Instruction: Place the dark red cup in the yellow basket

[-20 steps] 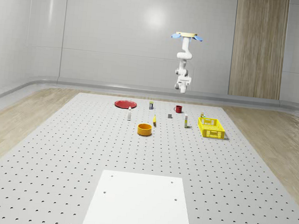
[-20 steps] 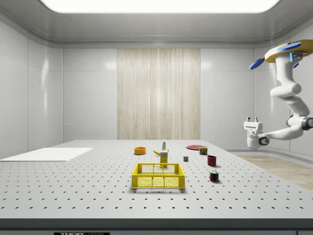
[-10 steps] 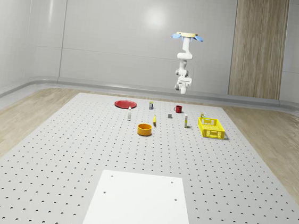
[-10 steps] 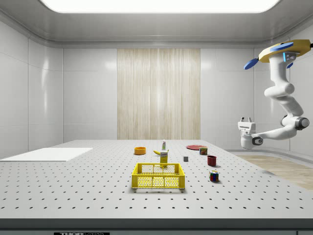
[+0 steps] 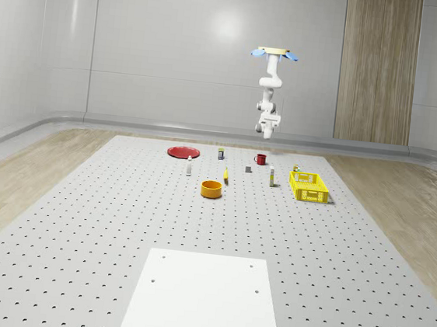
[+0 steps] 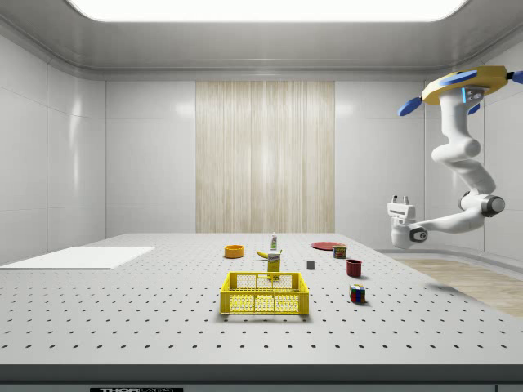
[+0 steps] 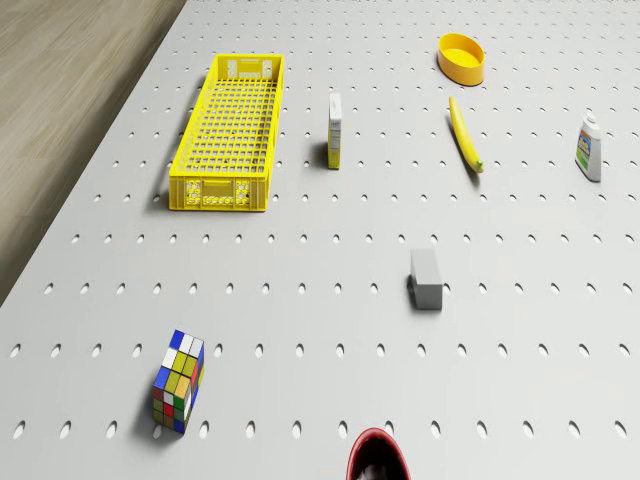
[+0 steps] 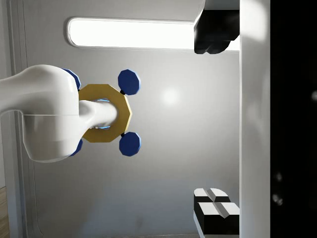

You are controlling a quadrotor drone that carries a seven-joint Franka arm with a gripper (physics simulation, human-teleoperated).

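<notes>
Approach step: drone (image 6: 464, 84) hovers high beyond the table's far edge, gripper (image 6: 399, 199) pointing upward with fingers apart, empty; dark red cup (image 6: 354, 267) sits on table well apart from yellow basket (image 6: 265, 292); next, descend and flip wrist toward cup.

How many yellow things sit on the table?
3: the yellow basket near the table's edge, the yellow bowl farthest from the dark red cup, and the banana beside the bowl. Small ones may escape notice.

In the side view, the basket (image 6: 265, 293) is sitting nearest on the bench (image 6: 122, 318), the cup (image 6: 354, 267) lying behind to its right, the drone (image 6: 464, 85) hovering above the bench's right end.
</notes>
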